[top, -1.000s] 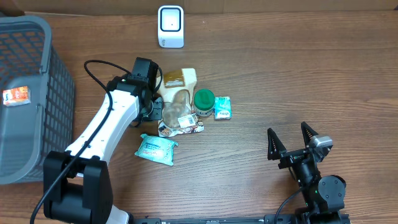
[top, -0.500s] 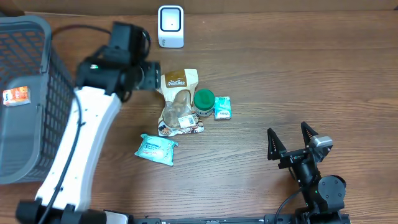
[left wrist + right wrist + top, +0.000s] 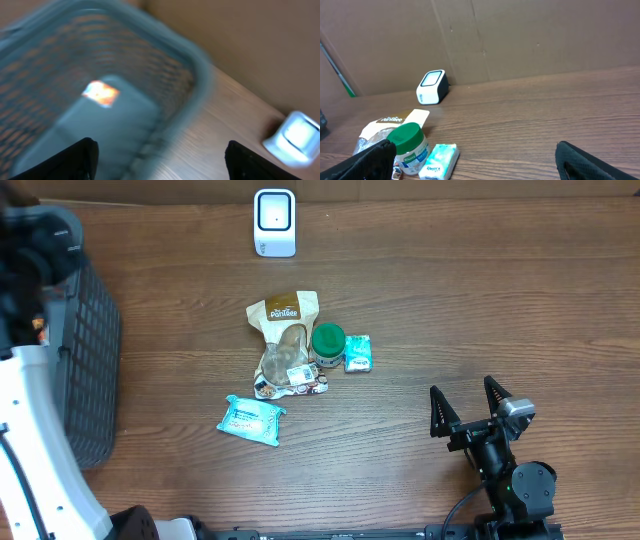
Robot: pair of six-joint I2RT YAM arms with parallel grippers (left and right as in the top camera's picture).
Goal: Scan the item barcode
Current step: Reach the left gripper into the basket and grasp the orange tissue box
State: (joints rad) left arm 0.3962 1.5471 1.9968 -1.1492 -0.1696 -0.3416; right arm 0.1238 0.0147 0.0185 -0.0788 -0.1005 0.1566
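Wooden table [image 3: 450,310] holds the pouch [image 3: 283,330], jar [image 3: 328,340] and packet [image 3: 357,353] touching each other near the scanner [image 3: 274,222], but the left tool [image 3: 160,145], spread empty above the basket [image 3: 90,350], is well away from them; right tool [image 3: 468,408] is spread too.

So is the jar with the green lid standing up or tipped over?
Standing up. In the right wrist view the jar rests on its base, green lid on top; from overhead the round lid and part of the jar's side show.
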